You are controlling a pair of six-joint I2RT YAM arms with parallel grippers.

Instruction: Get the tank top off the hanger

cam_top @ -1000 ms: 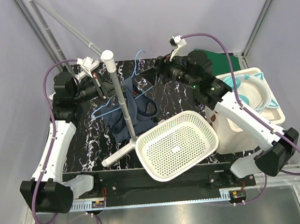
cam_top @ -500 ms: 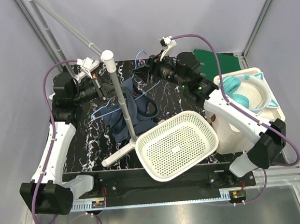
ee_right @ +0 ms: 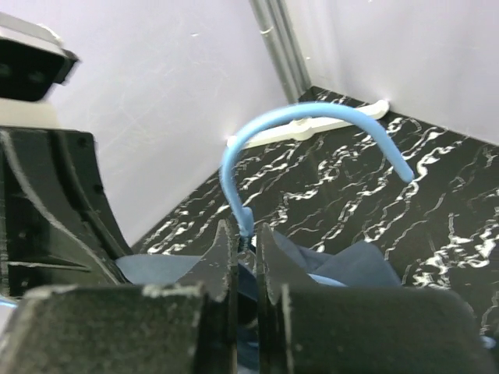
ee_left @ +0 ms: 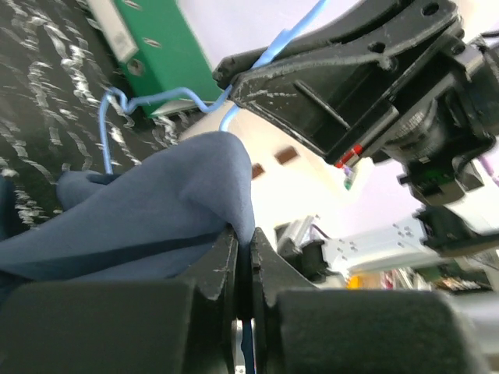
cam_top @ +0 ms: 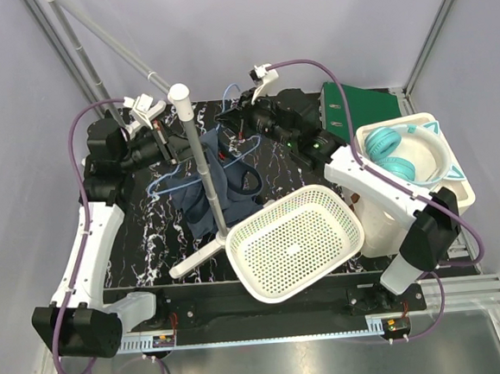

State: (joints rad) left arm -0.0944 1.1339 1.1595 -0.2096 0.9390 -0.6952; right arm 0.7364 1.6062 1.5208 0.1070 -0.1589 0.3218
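The dark navy tank top (cam_top: 222, 186) hangs bunched on the light-blue wire hanger (cam_top: 159, 182) beside the stand pole. My left gripper (cam_top: 175, 146) is shut on a fold of the tank top (ee_left: 171, 210), with the cloth pinched between its jaws (ee_left: 242, 243). Its view also shows the hanger's twisted neck (ee_left: 148, 101). My right gripper (cam_top: 227, 119) is shut on the hanger's neck just below the hook (ee_right: 312, 117), the wire entering its jaws (ee_right: 245, 238). Navy cloth (ee_right: 355, 266) lies just behind them. The two grippers stand close, facing each other.
A white perforated basket (cam_top: 296, 240) sits at front centre. The white-and-grey stand pole (cam_top: 201, 169) rises between the arms, its foot (cam_top: 195, 259) on the black marbled table (cam_top: 141, 239). A green folder (cam_top: 360, 105) and a white box holding teal headphones (cam_top: 395, 154) are at the right.
My right arm has swung left to the hanger's hook, and its jaws have gone from open to shut on the wire. The left gripper keeps its hold on the cloth.
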